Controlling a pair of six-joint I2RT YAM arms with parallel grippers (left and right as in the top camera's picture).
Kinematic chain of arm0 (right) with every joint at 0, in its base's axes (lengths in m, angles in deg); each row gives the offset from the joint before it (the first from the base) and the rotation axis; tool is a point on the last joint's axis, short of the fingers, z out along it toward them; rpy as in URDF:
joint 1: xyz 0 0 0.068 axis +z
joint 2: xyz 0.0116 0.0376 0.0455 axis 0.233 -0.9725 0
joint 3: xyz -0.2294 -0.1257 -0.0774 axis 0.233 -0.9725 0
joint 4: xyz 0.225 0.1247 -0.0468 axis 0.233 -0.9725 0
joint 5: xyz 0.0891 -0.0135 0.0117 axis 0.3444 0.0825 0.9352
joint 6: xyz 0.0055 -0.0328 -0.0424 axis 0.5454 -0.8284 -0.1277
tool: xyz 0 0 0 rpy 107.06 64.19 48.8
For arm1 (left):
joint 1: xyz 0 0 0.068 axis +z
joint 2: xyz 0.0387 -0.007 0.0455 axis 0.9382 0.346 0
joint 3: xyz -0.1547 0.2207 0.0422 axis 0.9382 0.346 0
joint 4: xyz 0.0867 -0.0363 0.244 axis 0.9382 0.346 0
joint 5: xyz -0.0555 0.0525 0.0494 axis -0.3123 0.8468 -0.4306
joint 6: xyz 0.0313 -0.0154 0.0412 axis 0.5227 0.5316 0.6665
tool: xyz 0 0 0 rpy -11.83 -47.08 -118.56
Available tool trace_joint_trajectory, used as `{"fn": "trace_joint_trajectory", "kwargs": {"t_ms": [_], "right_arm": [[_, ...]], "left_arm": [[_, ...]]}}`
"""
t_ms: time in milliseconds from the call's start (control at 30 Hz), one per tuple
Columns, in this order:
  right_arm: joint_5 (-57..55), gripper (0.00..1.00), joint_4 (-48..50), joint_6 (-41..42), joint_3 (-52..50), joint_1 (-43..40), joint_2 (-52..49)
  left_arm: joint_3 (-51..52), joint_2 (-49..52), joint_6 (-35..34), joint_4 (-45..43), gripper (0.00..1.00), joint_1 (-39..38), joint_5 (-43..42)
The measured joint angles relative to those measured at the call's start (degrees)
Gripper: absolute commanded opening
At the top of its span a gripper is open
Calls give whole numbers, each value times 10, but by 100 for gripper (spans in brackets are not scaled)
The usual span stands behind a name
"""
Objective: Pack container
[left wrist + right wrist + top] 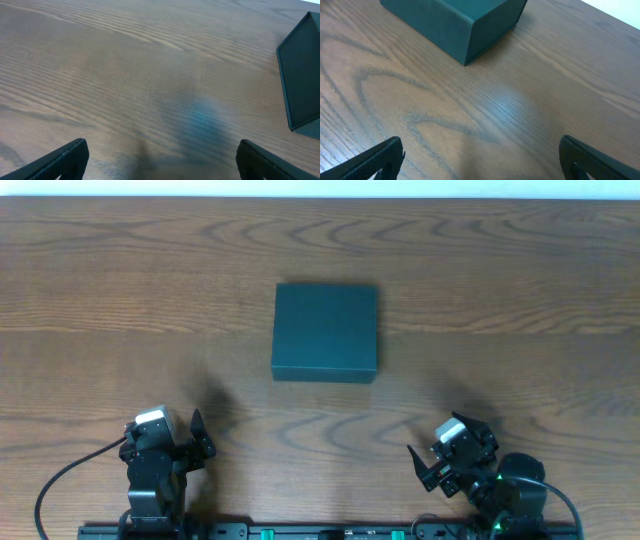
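The container [325, 332] is a dark teal square box, lid shut, lying flat in the middle of the wooden table. It also shows at the right edge of the left wrist view [301, 70] and at the top of the right wrist view [455, 20]. My left gripper [193, 442] is open and empty near the front left edge, well short of the box; its fingers frame bare wood [160, 162]. My right gripper [428, 463] is open and empty near the front right edge [480, 160]. No snack packets are in view.
The wooden table [120, 300] spreads around the box on all sides. A black rail with the arm bases [320, 530] runs along the front edge. A pale strip marks the table's far edge.
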Motion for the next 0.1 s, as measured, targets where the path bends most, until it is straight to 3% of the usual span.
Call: {"fn": "trace_joint_trajectory", "kwargs": {"t_ms": [100], "right_arm": [[0, 99, 0, 0, 0, 0, 0]], "left_arm": [[0, 0, 0, 0, 95, 0, 0]]}}
